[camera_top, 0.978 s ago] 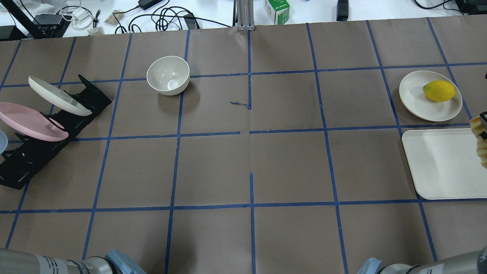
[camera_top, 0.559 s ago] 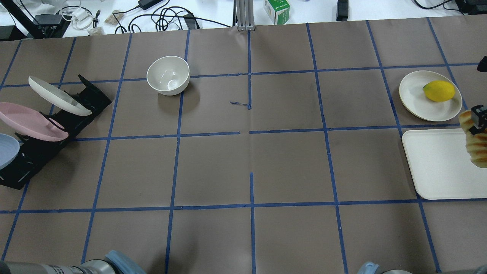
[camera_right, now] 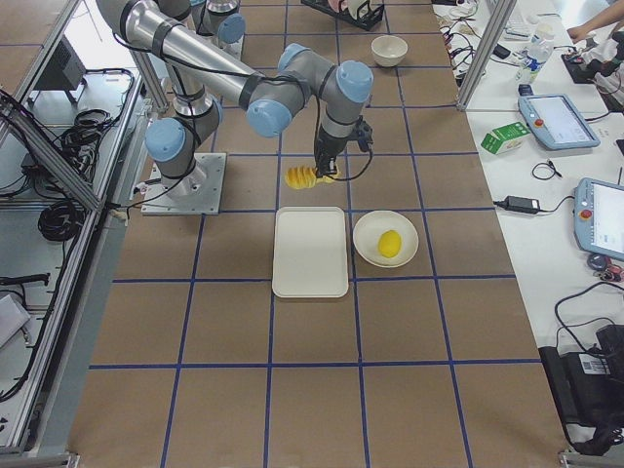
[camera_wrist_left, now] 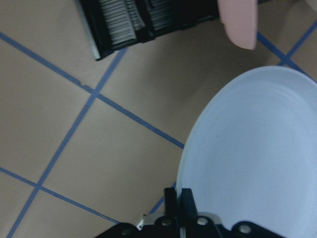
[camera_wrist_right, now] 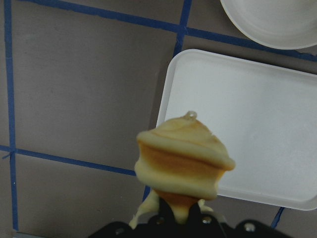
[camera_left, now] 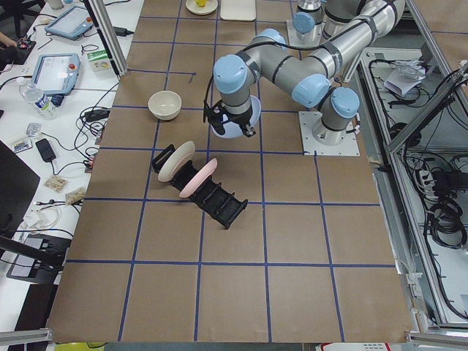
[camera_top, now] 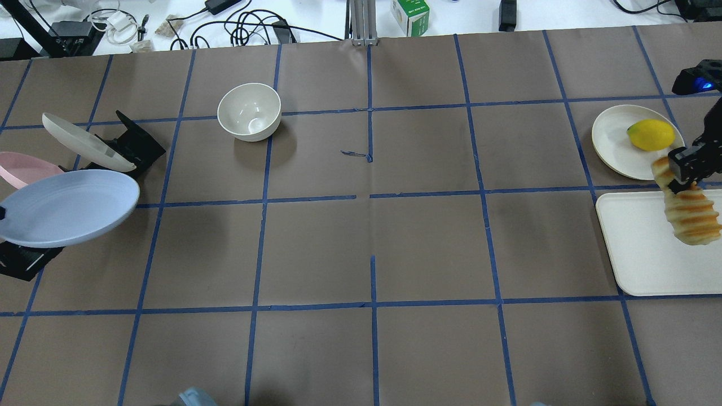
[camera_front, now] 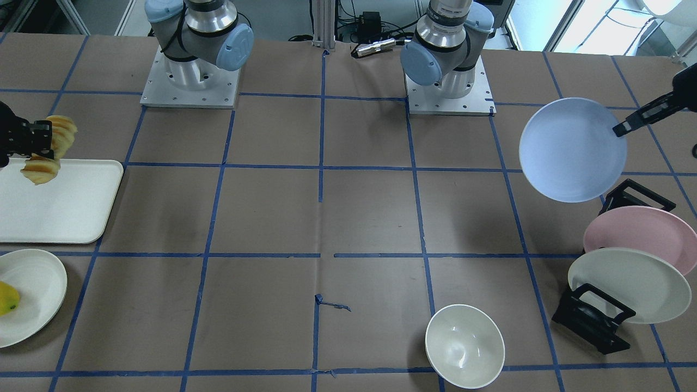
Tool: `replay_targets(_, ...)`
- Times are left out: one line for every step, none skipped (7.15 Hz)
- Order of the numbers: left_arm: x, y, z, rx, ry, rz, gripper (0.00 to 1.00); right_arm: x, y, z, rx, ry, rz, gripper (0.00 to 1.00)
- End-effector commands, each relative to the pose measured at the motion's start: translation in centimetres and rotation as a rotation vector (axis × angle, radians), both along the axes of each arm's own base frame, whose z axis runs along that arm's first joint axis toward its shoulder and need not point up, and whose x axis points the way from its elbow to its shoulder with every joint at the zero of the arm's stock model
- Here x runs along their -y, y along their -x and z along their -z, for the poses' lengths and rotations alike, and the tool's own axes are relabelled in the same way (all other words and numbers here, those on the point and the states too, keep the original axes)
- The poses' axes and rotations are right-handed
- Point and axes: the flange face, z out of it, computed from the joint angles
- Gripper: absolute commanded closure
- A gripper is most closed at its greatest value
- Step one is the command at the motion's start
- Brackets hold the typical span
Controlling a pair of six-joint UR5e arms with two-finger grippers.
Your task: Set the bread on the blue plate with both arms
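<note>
- Your right gripper [camera_top: 683, 164] was clamped on the bread [camera_top: 692, 219], which hung by the white tray's [camera_top: 637, 259] edge at the overhead view's right side.
- Your left gripper [camera_front: 621, 129] pinched the blue plate [camera_front: 572, 149] by its rim, aloft at the front view's upper right.

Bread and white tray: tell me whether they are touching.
Apart. The exterior right view shows the bread hanging in the air, with bare brown table visible between it and the tray.

bread [camera_top: 691, 217] — ridged yellow-orange loaf, aloft, drooping (far right) | blue plate [camera_top: 67, 207] — pale, round, tilted, aloft, far left
</note>
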Motion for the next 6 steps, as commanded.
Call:
replay_targets(4.4, 12.9, 1.7, -0.042, 0.096, 0.265, 1.00, -0.6, -3.8, -1.2, 0.078, 0.008, 0.030, 1.00)
replay_targets(5.9, 18.4, 3.8, -0.115, 0.203, 0.343, 1.00, -1.0, -6.1, -2.6, 0.061, 0.031, 0.031, 1.00)
replay_targets(6.6, 22.9, 7.2, -0.149, 0.295, 0.404, 1.00, -1.1, -8.8, -3.1, 0.052, 0.026, 0.038, 1.00)
replay_targets(6.2, 27.0, 11.5, -0.181, 0.383, 0.445, 1.00, -1.2, -11.7, -3.9, 0.065, 0.040, 0.051, 1.00)
replay_targets(4.9, 30.6, 15.9, -0.227, 0.444, 0.444, 1.00, -1.6, -14.6, -4.6, 0.079, 0.055, 0.084, 1.00)
replay_targets(4.1, 32.7, 19.1, -0.232, 0.478, 0.472, 1.00, -2.0, -16.9, -4.8, 0.073, 0.053, 0.095, 1.00)
